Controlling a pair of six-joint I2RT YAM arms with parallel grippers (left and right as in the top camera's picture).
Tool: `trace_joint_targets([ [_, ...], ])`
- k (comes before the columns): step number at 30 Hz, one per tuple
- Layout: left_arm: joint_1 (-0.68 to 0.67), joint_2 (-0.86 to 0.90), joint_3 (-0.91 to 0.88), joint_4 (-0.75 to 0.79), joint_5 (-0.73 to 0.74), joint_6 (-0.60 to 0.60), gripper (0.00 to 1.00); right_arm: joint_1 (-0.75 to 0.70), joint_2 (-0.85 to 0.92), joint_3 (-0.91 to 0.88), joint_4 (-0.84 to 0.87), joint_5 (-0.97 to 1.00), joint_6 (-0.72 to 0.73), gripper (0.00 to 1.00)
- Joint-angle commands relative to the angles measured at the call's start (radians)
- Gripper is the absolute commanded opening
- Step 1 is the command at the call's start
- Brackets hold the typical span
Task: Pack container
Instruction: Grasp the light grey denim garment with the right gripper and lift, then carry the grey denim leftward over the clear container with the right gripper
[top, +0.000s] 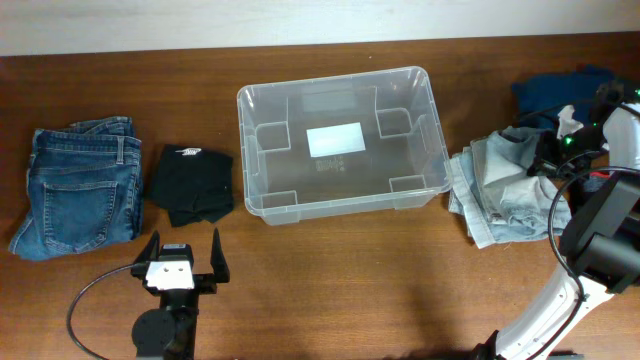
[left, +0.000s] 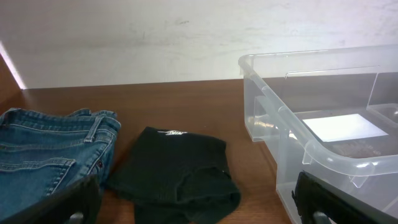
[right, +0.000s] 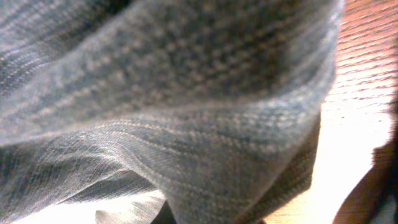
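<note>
left end effector (top: 185, 247): wide open, empty | right end effector (top: 552, 152): against grey denim (right: 186, 124) (grip cannot be told) | container (top: 340, 207): ahead-right of left end effector, white label (top: 335, 139) unreadable

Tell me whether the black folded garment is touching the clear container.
Apart. The left wrist view shows a strip of bare table between the black garment and the container wall.
</note>
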Motion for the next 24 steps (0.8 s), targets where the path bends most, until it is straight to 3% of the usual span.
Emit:
trace_joint_targets([
  [1, 0.005, -0.008, -0.008, 0.003, 0.014, 0.016, 0.99, 0.004, -0.031, 0.033, -0.015, -0.025, 0.015, 0.04],
  [24, 0.005, -0.008, -0.008, 0.003, 0.014, 0.016, 0.99, -0.014, -0.119, 0.231, -0.162, -0.153, 0.014, 0.04],
])
